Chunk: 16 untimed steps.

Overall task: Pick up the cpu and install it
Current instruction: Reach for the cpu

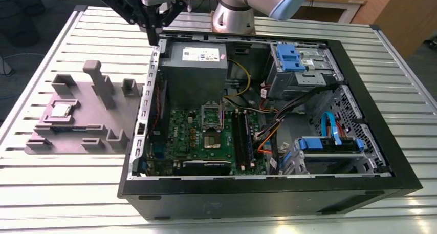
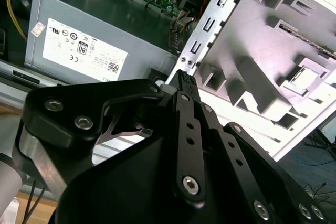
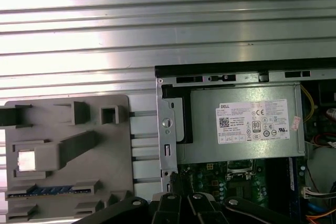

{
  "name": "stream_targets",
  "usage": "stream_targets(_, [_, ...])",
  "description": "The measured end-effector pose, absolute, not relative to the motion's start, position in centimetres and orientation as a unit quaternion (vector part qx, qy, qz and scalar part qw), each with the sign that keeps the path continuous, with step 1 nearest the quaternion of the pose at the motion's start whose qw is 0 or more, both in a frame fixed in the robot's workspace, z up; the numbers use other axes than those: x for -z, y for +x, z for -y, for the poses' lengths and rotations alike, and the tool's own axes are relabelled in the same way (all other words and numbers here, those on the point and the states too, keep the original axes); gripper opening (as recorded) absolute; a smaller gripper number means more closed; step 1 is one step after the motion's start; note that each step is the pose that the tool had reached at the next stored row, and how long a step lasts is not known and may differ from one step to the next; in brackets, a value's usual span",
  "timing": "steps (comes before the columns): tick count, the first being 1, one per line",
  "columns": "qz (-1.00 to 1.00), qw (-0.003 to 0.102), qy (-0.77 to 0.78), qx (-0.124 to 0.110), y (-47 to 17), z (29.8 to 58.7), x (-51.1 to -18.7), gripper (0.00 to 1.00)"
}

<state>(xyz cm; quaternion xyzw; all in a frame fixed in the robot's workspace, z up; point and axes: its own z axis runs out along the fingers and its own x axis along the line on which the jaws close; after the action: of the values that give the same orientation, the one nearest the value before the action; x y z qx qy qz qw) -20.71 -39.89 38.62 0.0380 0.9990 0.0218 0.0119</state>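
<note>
Spotting the cpu (image 1: pixel 61 110) flat in a pocket of the grey fixture (image 1: pixel 89 122), exterior view's left of the case (image 1: pixel 273 185). Probably light, stiff, slick on top and fragile, so best pinched by opposite edges. Seeing the gripper (image 1: pixel 152 41) closed on nothing, well apart, over the case corner.

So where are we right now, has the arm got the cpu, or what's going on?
Not yet. The cpu lies in its pocket on the grey fixture tray, which sits beside the open computer case on the exterior view's left. The gripper hangs above the case's corner near the power supply, well apart from the cpu. Its jaws are closed and empty, so nothing has been picked up.
</note>
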Motion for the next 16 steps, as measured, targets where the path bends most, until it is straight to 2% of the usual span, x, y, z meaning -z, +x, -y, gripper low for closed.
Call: stream_targets(16, [-0.999, 0.012, 0.038, -0.022, -21.17, 39.89, -38.60, 0.11])
